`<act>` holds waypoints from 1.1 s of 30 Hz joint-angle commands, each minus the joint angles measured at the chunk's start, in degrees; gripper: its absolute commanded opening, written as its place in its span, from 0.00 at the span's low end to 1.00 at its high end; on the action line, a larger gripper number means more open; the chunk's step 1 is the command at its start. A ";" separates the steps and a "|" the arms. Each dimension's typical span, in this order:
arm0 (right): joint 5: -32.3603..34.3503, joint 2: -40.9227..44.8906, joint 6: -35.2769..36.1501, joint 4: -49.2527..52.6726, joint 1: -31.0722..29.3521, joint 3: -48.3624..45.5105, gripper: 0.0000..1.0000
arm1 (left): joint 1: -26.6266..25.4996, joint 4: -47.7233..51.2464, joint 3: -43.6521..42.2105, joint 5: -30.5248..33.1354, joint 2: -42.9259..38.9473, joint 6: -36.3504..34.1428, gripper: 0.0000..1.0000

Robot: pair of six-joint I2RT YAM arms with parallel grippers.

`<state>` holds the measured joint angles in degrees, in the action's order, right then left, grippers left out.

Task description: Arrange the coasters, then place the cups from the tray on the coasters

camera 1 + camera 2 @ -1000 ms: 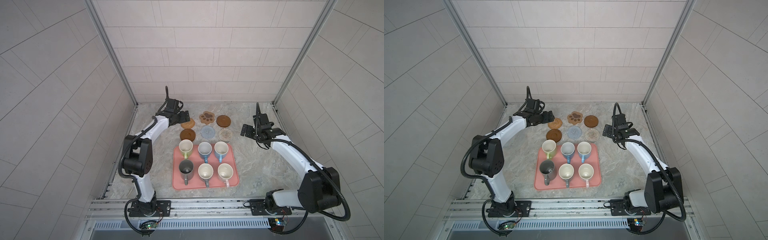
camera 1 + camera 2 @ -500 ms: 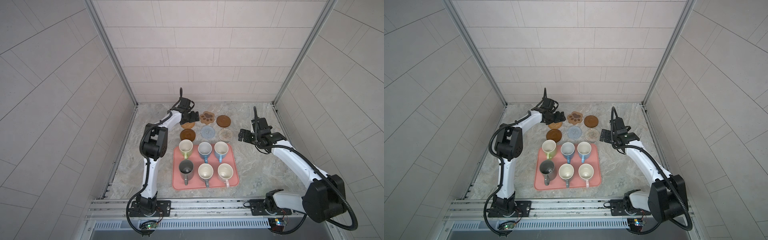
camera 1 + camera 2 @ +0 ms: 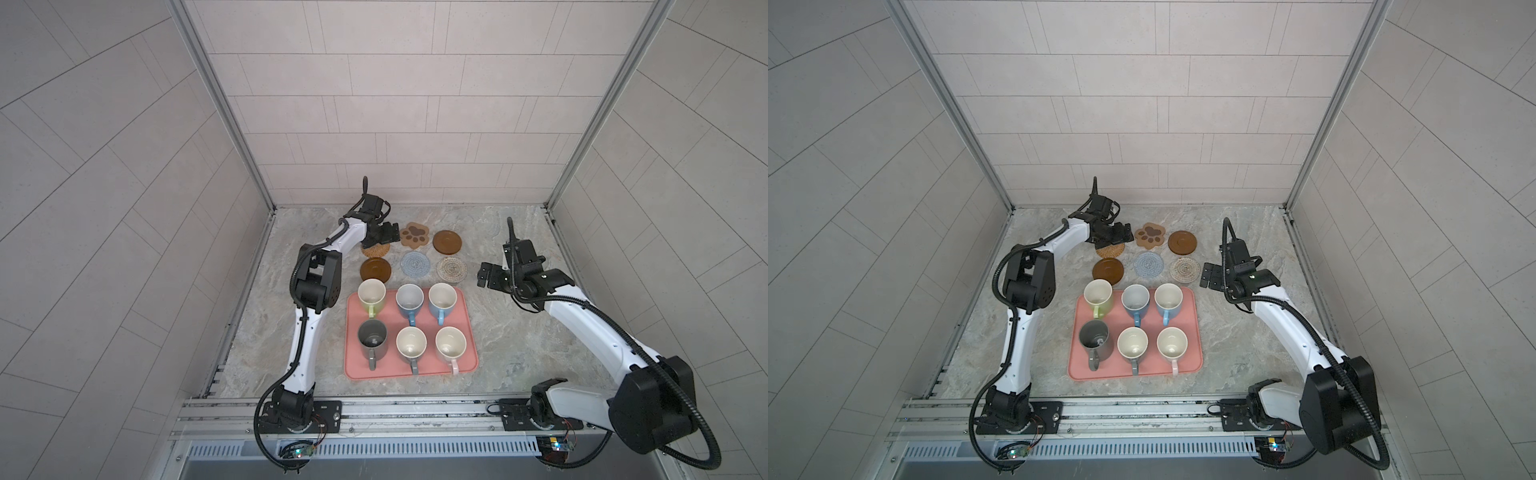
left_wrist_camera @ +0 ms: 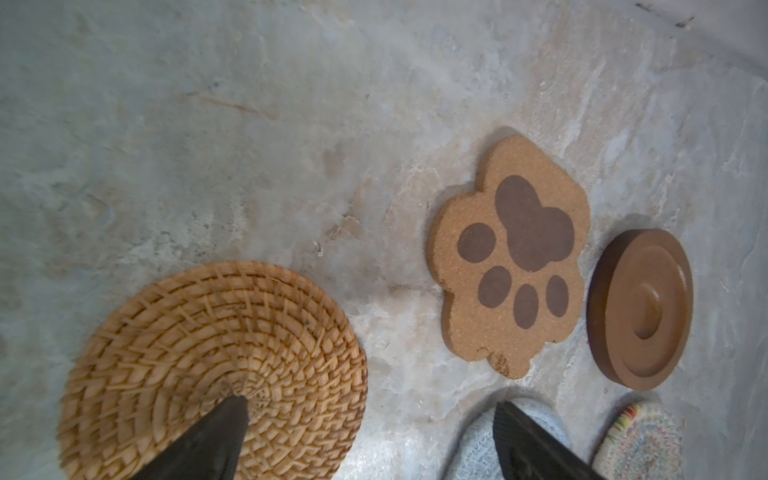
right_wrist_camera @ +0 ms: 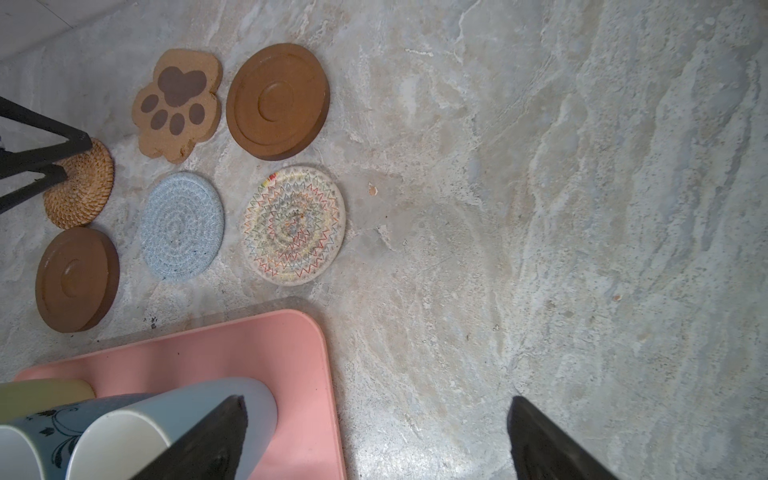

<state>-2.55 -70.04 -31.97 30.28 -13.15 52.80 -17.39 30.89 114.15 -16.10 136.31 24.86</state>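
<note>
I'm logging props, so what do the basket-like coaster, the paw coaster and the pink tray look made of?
Woven coaster: likely rattan, matte coiled strands. Paw-shaped coaster: looks like cork, speckled grain, darker printed pads. Tray: smooth matte pink, perhaps silicone or plastic; can't tell which.

White links [image 3: 305, 340], black joints [image 3: 318, 284], ribbed black cables [image 3: 259, 409].
</note>
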 commanded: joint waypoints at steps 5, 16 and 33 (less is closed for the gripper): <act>2.23 1.68 -1.43 1.53 -0.50 -0.56 0.99 | 0.50 3.11 1.43 1.30 2.68 -0.04 1.00; 3.59 1.51 -2.36 1.87 -0.57 -1.13 0.99 | 3.61 6.13 -2.41 0.93 1.27 -0.84 1.00; 3.28 -7.76 0.05 1.74 -1.51 4.12 1.00 | 13.44 -0.40 -24.15 1.98 -12.61 -0.95 1.00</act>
<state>0.40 -76.95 -32.34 31.46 -14.11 55.64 -5.76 26.89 92.71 -16.21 123.98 23.68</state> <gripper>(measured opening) 0.995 0.999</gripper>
